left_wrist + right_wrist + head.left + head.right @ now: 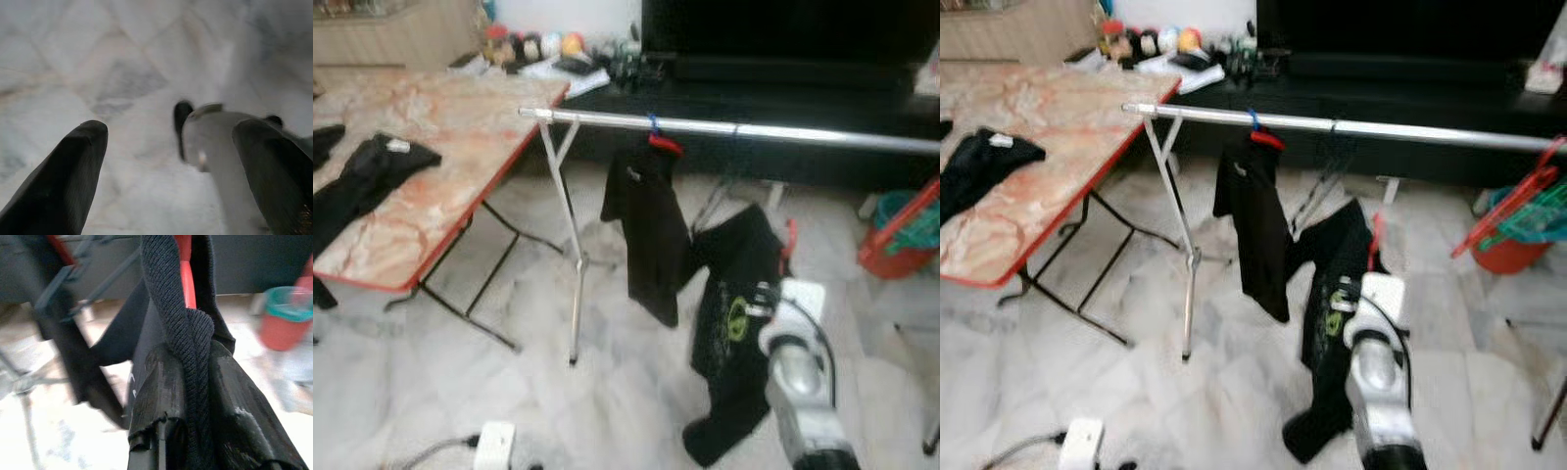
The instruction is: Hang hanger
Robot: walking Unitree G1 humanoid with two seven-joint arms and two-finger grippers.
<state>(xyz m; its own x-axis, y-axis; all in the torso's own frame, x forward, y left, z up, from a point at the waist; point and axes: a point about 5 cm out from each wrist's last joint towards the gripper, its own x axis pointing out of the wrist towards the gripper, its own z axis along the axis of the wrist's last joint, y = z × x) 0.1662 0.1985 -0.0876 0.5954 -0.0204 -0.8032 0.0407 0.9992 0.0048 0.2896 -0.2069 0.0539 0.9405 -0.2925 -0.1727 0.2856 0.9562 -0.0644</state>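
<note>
A long silver rail [724,128] runs across the room on thin metal legs. One black shirt [646,230] hangs from the rail on a blue hanger [664,143], close to the rail's left end.

The right gripper [190,382] is pressed together on a second black shirt [734,333], pinching its thick collar. A red hanger [186,269] runs up inside that collar, just past the fingers [161,387]. This shirt has a yellow-green print on it. It is held up below the rail, to the right of the hanging shirt, and its bottom hangs down near the floor [607,411]. The silver right arm [803,392] reaches up to it from below the rail.

The left gripper [171,147] hangs over the pale marble floor with its two fingers [63,181] spread apart and nothing between them. A blurry silver and black robot part [210,142] sits between the fingers, closer to the floor.

To the left of the rail stands a folding table with a red edge. Its pink marbled tabletop [440,147] has dark clothes [362,181] lying on it. Behind the rail is a long black cabinet [754,108] with small bits and toys on its left end. A red bucket [896,250] with green and red hangers [1528,211] hanging in front of it sits on the floor under the rail's right end. A white part of the left arm is held above the floor well in front of the rail's left leg.
</note>
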